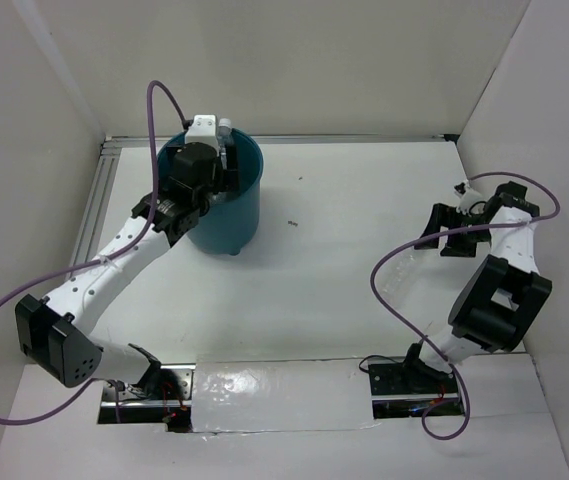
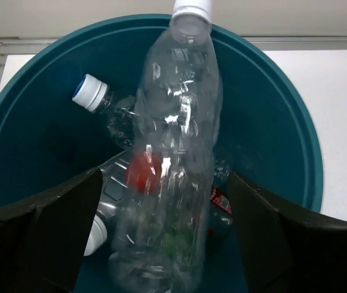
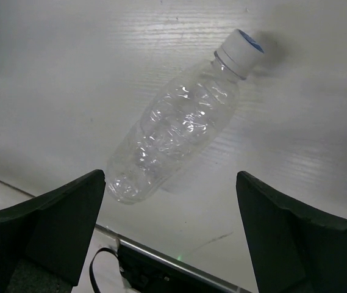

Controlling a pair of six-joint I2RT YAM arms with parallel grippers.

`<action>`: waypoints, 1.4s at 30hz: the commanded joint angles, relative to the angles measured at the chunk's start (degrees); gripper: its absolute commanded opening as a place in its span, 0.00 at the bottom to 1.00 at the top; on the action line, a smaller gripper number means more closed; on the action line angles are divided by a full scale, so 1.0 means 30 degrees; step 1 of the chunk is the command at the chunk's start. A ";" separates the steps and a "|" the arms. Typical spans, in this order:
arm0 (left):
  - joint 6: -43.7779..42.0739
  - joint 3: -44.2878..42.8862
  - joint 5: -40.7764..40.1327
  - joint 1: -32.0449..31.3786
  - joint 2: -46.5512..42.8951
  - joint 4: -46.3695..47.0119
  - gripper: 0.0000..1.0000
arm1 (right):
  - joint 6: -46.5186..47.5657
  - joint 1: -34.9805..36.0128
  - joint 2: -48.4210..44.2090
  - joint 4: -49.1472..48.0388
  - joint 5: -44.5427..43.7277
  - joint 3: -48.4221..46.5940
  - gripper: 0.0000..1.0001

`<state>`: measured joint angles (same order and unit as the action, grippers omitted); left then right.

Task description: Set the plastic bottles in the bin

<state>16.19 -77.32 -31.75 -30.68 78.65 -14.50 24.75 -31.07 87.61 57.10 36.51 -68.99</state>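
Left claw spread around clear white-capped plastic bottle over round teal bin; right claw spread above clear blue-capped bottle.

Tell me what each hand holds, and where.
Nothing. Left hand open around a loose clear bottle over the bin; right hand open above another bottle.

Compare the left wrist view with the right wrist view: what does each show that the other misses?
Only the left wrist view: the teal bin, a clear white-capped bottle over its mouth between the spread fingers of the left gripper, and inside it a blue-and-white-capped bottle and a red-capped bottle. Only the right wrist view: a single clear bottle lying on a white surface, ahead of the right gripper. Both: dark fingers wide apart in the lower corners, framing a clear bottle.
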 commanded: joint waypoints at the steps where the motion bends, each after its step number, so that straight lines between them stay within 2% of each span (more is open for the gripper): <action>1: 0.0406 -0.0155 0.0270 0.0438 -0.0378 0.0674 0.97 | -0.1305 0.0481 0.0031 -0.0542 -0.1707 0.0321 0.95; 8: -0.0089 -0.0475 0.1088 0.0616 -0.1430 0.0674 1.00 | -0.4117 0.2766 0.1936 -0.2069 -0.3001 0.0907 0.95; 11: -0.1170 -0.0040 0.2224 -0.0261 -0.3034 0.1287 1.00 | -0.5315 0.4083 0.3045 -0.2889 -0.3581 0.0907 0.95; 13: -0.1701 0.1275 0.3136 -0.1165 -0.4268 0.2220 1.00 | -0.5846 0.4905 0.3663 -0.3123 -0.3906 0.0907 0.93; 16: -0.2231 0.3706 0.4574 -0.2574 -0.6991 0.2900 1.00 | -0.6493 0.5784 0.4399 -0.3653 -0.4319 0.0907 0.79; 17: -0.2231 0.4292 0.4838 -0.2838 -0.7637 0.2900 1.00 | -0.6725 0.5786 0.4660 -0.3653 -0.4493 0.0907 0.67; 18: -0.1941 0.5342 0.4840 -0.3363 -0.8861 0.2610 1.00 | -0.6728 0.6076 0.4663 -0.3653 -0.4495 0.0414 0.60; 20: -0.1559 0.6402 0.4840 -0.3776 -1.0040 0.2143 1.00 | -0.6728 0.6311 0.4663 -0.3421 -0.4727 -0.0028 0.55; 21: -0.0890 0.6901 0.4579 -0.3982 -1.0568 0.1878 1.00 | -0.6728 0.6314 0.4663 -0.3419 -0.4903 -0.0436 0.46; 24: 0.0632 0.8923 0.4345 -0.4773 -1.2502 0.0855 1.00 | -0.6378 0.6694 0.5393 -0.2981 -0.5110 -0.1285 0.27; 25: 0.1162 0.9739 0.4342 -0.5036 -1.2912 0.0531 0.98 | -0.6376 0.6897 0.5598 -0.2979 -0.5110 -0.1551 0.16; 27: 0.2331 1.0476 0.4342 -0.5943 -1.3994 0.0119 0.97 | -0.6376 0.7103 0.6008 -0.2629 -0.4820 -0.2195 0.11; 30: 0.3508 1.1591 0.3729 -0.7583 -1.4673 -0.0731 0.96 | -0.5823 0.7280 0.6010 -0.2424 -0.4411 -0.3804 0.09; 33: 0.4739 1.2324 0.3727 -0.8786 -1.4674 -0.1287 0.96 | -0.5148 0.7865 0.6010 -0.1782 -0.3037 -0.6875 0.09; 38: 0.6351 1.4166 0.4545 -0.9023 -1.3243 -0.0588 0.96 | -0.2805 0.9414 0.7209 -0.1514 -0.0427 -1.6421 0.09; 40: 0.7197 1.4784 0.4547 -0.9023 -1.3063 -0.0090 0.96 | -0.2802 1.0031 0.8175 -0.1922 0.1090 -1.9351 0.09; 41: 0.7522 1.5135 0.4373 -0.9023 -1.2860 0.0115 0.96 | -0.2802 1.0701 0.8439 -0.2301 0.1652 -2.1802 0.09; 42: 0.7815 1.5776 0.4371 -0.9197 -1.2858 0.0349 0.96 | -0.2976 1.1085 0.8442 -0.2856 0.2208 -2.2552 0.08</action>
<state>34.46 -32.67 -18.92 -57.58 39.72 -17.12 13.65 -1.72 112.81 50.87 33.91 -127.24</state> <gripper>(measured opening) 0.961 0.342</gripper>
